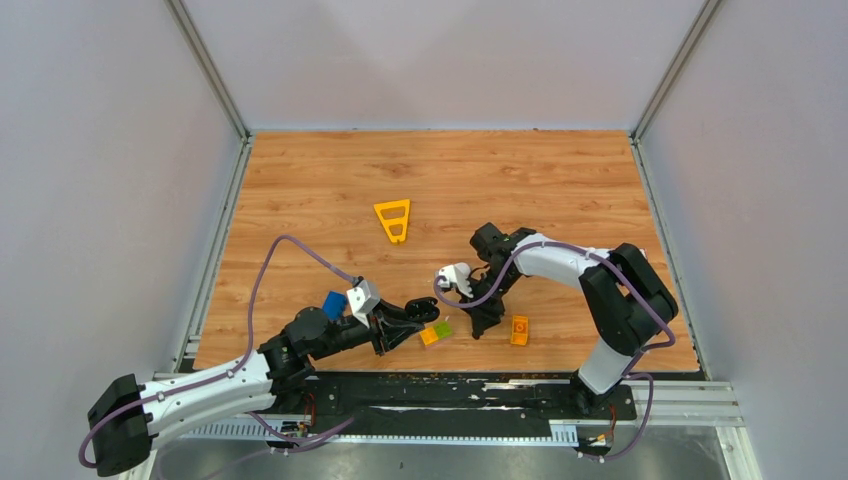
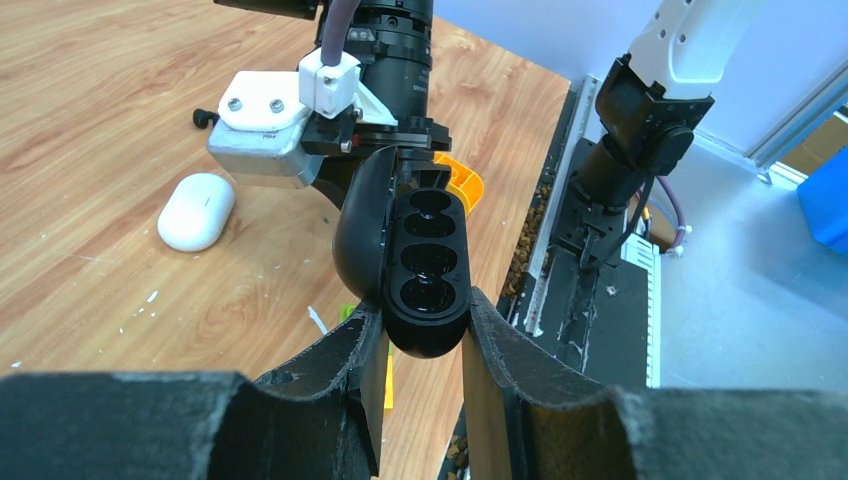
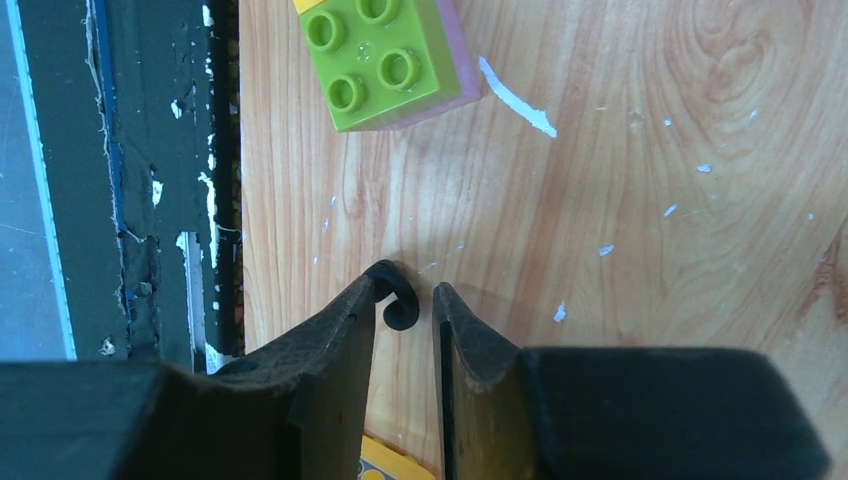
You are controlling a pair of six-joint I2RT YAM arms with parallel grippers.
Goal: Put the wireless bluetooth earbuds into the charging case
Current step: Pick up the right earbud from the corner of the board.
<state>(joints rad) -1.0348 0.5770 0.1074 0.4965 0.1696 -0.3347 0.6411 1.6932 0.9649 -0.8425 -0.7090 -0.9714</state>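
left tool (image 2: pixel 424 306) clamps the charging case (image 2: pixel 427 255), opened side outward for loading; right tool (image 3: pixel 405 291), jaws slightly apart, straddles a black earbud (image 3: pixel 399 313).

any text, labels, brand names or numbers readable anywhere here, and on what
No readable text in any view.
green brick: studs show nothing legible.
white oval case, black open case in the left gripper, yellow triangle: no markings seen.
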